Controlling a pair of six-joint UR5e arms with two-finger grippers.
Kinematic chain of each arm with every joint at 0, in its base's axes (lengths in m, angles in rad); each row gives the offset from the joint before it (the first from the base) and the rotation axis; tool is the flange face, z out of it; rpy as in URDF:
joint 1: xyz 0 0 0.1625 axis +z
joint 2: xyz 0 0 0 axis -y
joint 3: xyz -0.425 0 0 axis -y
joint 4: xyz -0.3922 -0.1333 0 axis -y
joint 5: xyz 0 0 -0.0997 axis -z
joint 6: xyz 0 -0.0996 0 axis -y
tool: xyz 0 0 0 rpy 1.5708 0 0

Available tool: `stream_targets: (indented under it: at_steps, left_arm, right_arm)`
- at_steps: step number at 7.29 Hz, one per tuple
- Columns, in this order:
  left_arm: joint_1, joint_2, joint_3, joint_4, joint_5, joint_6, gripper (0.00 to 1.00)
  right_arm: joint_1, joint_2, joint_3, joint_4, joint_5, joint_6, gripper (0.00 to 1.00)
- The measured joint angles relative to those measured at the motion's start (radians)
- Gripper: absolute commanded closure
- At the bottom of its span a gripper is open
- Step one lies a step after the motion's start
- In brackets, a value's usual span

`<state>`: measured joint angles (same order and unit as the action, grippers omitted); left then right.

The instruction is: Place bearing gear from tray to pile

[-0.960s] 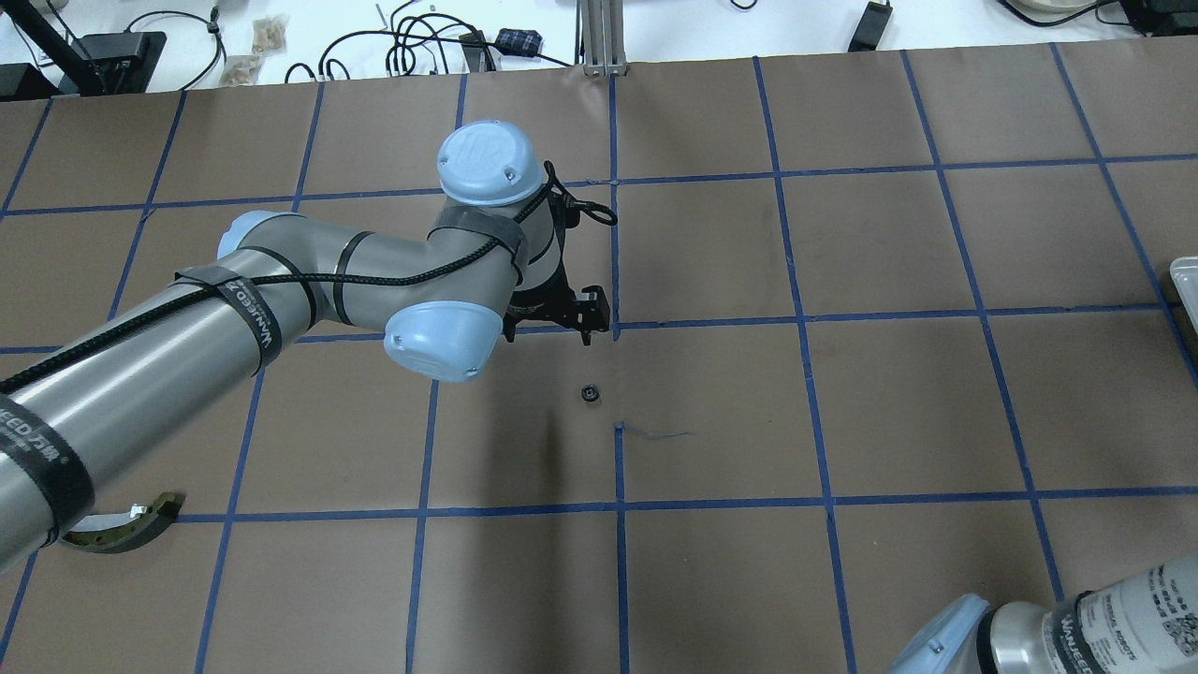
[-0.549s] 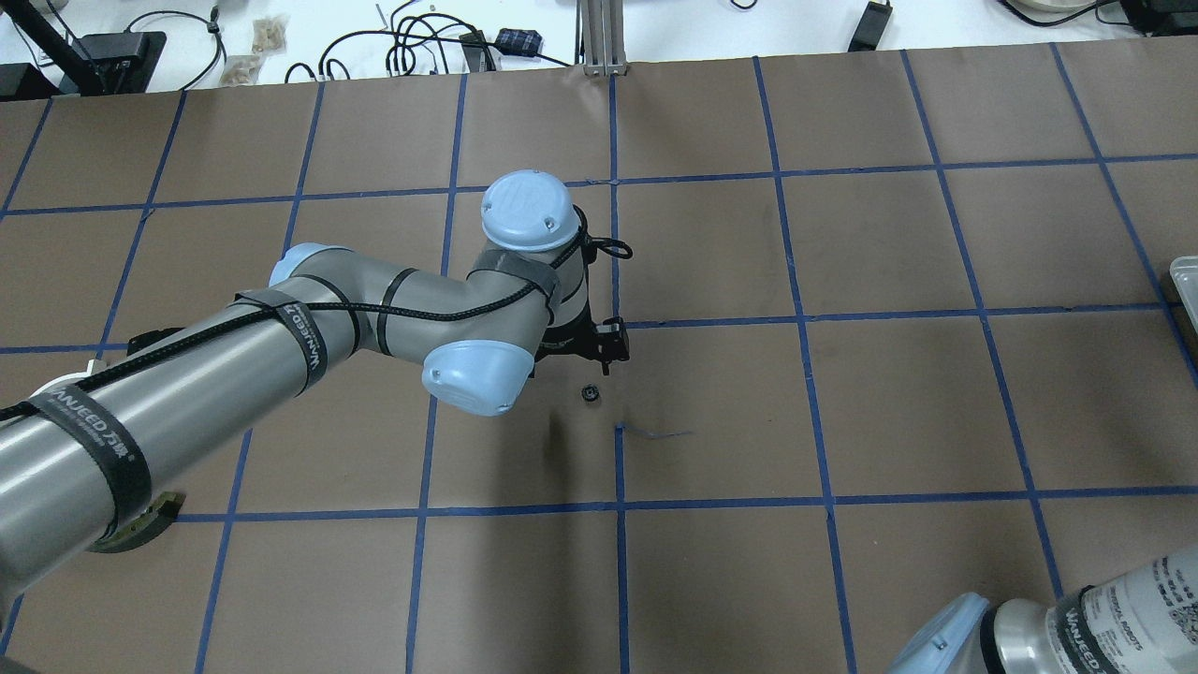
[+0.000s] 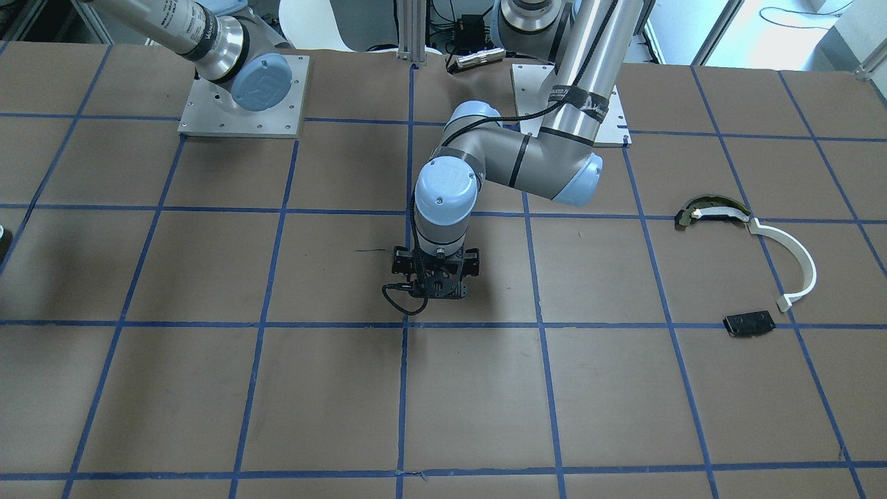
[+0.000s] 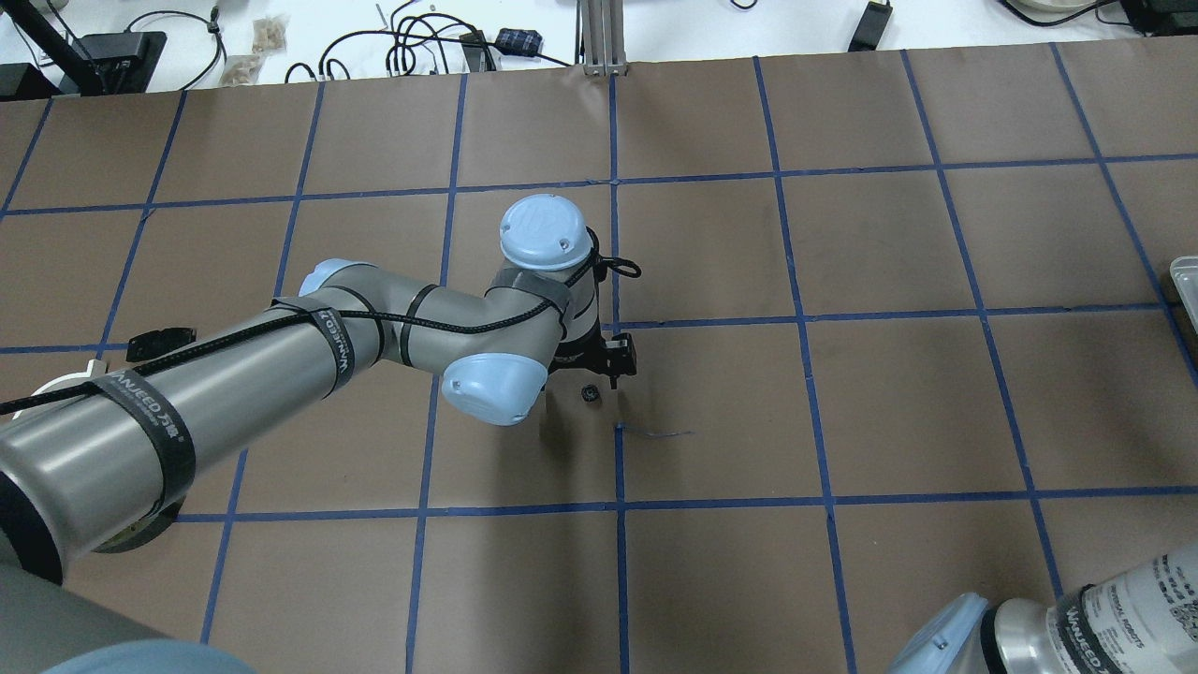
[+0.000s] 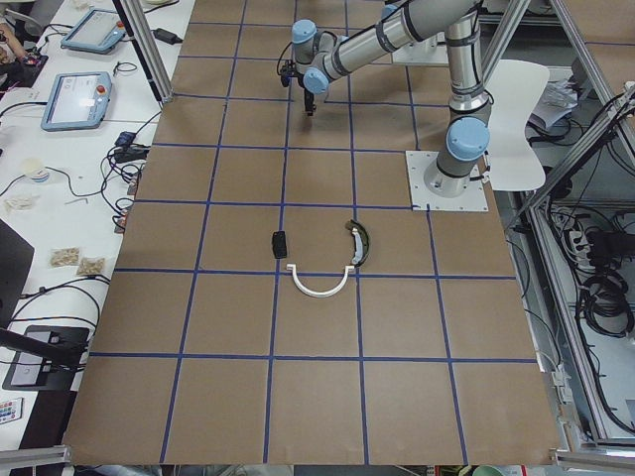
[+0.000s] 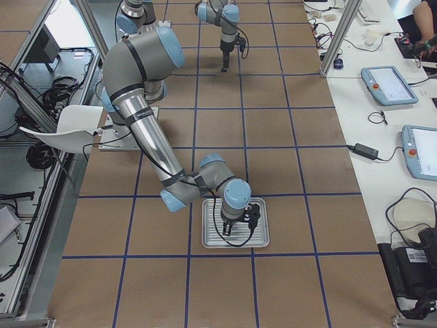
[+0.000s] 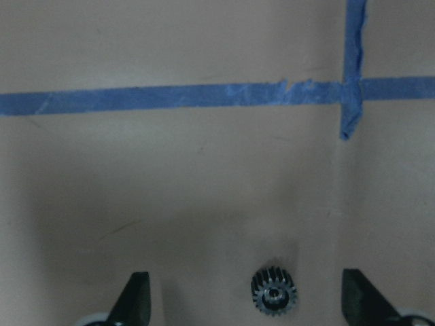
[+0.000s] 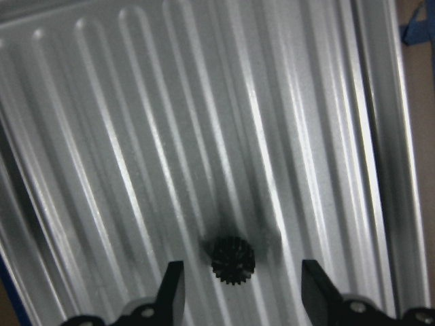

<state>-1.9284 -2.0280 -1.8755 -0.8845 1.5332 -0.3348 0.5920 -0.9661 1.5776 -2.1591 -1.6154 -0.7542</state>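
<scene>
A small black bearing gear (image 8: 232, 259) lies on the ribbed metal tray (image 8: 102, 136), just ahead of my closing right gripper (image 8: 241, 288), which hovers over the tray (image 6: 261, 240). A second toothed gear (image 7: 274, 293) rests on the brown table between the fingers (image 7: 137, 299) of my open left gripper (image 7: 246, 299). In the overhead view that gear (image 4: 590, 394) sits just below the left gripper (image 4: 616, 363). The pile lies far off: a white arc strip (image 3: 797, 263), a dark curved piece (image 3: 707, 210) and a black plate (image 3: 748, 324).
Blue tape lines (image 4: 618, 468) grid the brown table. The left arm (image 4: 281, 374) stretches across the table's left half and covers part of the pile in the overhead view. Cables and small boxes (image 4: 421, 47) lie beyond the far edge.
My left arm has swung right and toward the near edge, bringing its gripper down close to the gear on the table. That gear has stayed in place.
</scene>
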Motion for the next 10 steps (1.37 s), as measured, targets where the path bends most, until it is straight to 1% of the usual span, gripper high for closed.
stream_targets:
  at_steps: [1,2,3,4,5,6,8,9,10]
  left_arm:
    - [-0.002,-0.008,0.0,0.003,-0.001,-0.003,0.1]
    - [-0.003,-0.011,0.0,0.003,-0.001,-0.001,0.17]
    - [-0.004,-0.012,0.001,0.004,0.0,0.002,0.17]
    - [-0.004,-0.012,0.001,0.003,-0.001,0.002,0.2]
    - [-0.005,-0.012,0.001,0.001,-0.001,-0.001,0.21]
    - [-0.006,-0.01,0.001,0.0,-0.001,-0.002,0.26]
    - [-0.006,-0.001,0.001,-0.004,0.0,0.0,0.28]
    - [-0.007,0.002,-0.001,-0.007,0.002,0.0,0.28]
    - [-0.008,0.003,-0.005,-0.009,0.003,0.001,0.28]
  right_arm:
    - [0.0,0.004,0.0,-0.001,0.0,0.001,0.59]
    - [0.0,0.01,0.0,-0.002,0.001,0.001,0.72]
    - [0.0,0.013,0.0,-0.002,0.001,0.0,0.87]
    - [0.002,0.014,-0.001,0.0,0.001,-0.001,1.0]
    - [0.003,0.014,-0.001,0.002,0.0,0.0,1.0]
    - [0.005,0.012,-0.001,0.004,-0.001,0.0,1.0]
    - [0.019,-0.015,-0.007,0.027,-0.002,0.0,1.0]
    - [0.052,-0.057,-0.008,0.078,-0.003,0.014,1.0]
    - [0.098,-0.103,-0.006,0.155,-0.003,0.063,1.0]
